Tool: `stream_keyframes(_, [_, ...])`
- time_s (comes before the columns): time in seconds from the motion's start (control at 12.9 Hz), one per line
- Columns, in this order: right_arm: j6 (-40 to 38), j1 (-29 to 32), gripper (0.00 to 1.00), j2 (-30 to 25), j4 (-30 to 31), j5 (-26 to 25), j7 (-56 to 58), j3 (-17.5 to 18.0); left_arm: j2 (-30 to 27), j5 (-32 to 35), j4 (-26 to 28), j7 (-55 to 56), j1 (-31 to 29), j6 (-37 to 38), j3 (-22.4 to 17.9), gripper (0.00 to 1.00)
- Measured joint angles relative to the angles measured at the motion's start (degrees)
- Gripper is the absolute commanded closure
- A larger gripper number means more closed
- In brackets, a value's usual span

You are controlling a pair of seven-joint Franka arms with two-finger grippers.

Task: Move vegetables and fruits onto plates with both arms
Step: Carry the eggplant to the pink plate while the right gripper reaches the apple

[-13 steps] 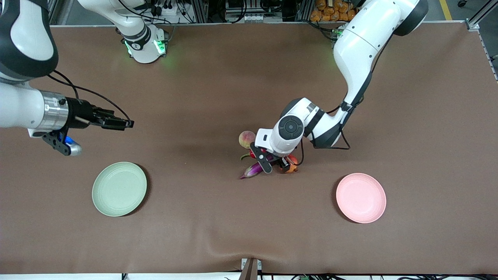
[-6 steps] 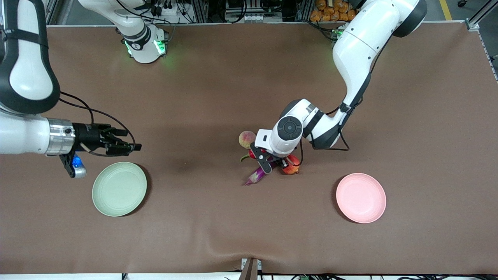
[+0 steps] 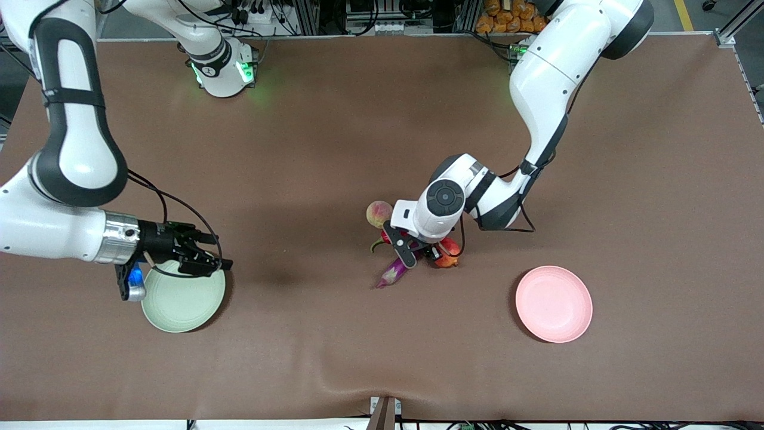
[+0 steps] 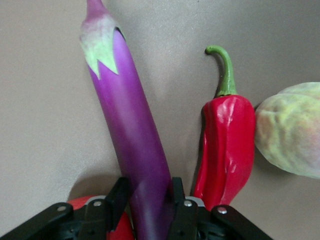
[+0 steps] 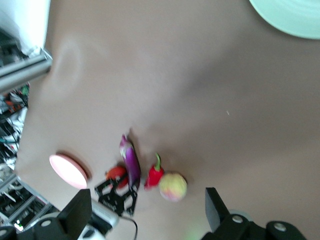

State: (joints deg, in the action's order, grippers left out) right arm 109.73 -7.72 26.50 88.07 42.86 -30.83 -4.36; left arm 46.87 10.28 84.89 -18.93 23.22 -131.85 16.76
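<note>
The vegetables and fruits lie bunched at the table's middle. My left gripper (image 4: 149, 192) is down among them, shut on the thick end of the purple eggplant (image 4: 130, 125), a finger pressed to each side. The red chili pepper (image 4: 227, 145) lies beside the eggplant, and the peach (image 4: 292, 130) beside the chili. The round red fruit (image 3: 449, 254) sits against the gripper (image 3: 431, 252). My right gripper (image 3: 218, 261) hangs open and empty over the rim of the pale green plate (image 3: 179, 304). The pale pink plate (image 3: 554, 304) sits empty toward the left arm's end.
Brown cloth covers the table (image 3: 334, 149). The right arm's base (image 3: 224, 68) stands at the table's top edge. A ripple in the cloth (image 3: 358, 391) lies near the front edge. Bare cloth separates the pile from each plate.
My right arm swung toward the front camera, from bare cloth to over the green plate's rim. My left gripper closed on the eggplant, whose tip swung slightly.
</note>
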Motion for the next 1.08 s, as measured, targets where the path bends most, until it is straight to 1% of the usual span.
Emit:
stream_keyframes(0.08, [2.5, -0.7, 0.0, 0.9, 0.0, 0.1, 0.0, 0.1, 0.1, 0.0, 0.0, 0.0, 0.0, -0.2, 0.0, 0.66])
stream_keyframes(0.15, [4.5, -1.4, 0.0, 1.6, 0.0, 0.1, 0.0, 0.1, 0.1, 0.1, 0.0, 0.0, 0.0, -0.3, -0.1, 0.67])
stream_keyframes(0.23, [5.9, -1.9, 0.0, 2.2, -0.1, 0.2, 0.0, 0.1, 0.1, 0.4, 0.0, 0.0, 0.0, -0.4, -0.1, 0.78])
stream_keyframes(0.31, [7.1, -2.4, 0.0, 2.7, -0.2, 0.2, 0.0, 0.1, 0.1, 0.6, 0.0, 0.0, 0.0, -0.5, -0.1, 0.92])
stream_keyframes(0.39, [7.9, -2.7, 0.0, 3.0, -0.2, 0.5, 0.0, 0.1, 0.1, 0.7, 0.1, 0.0, 0.0, -0.6, -0.1, 0.99])
stream_keyframes(0.69, [12.5, -7.2, 0.0, 4.6, -0.2, 2.1, -0.9, 0.3, 0.1, 1.0, 0.0, 0.0, 0.0, -0.7, -0.1, 1.0])
stream_keyframes(1.08, [22.2, -13.0, 0.0, 9.0, -0.1, 2.3, -7.6, 0.3, 0.1, 2.0, -0.6, 0.0, -0.4, -2.1, -0.5, 1.0])
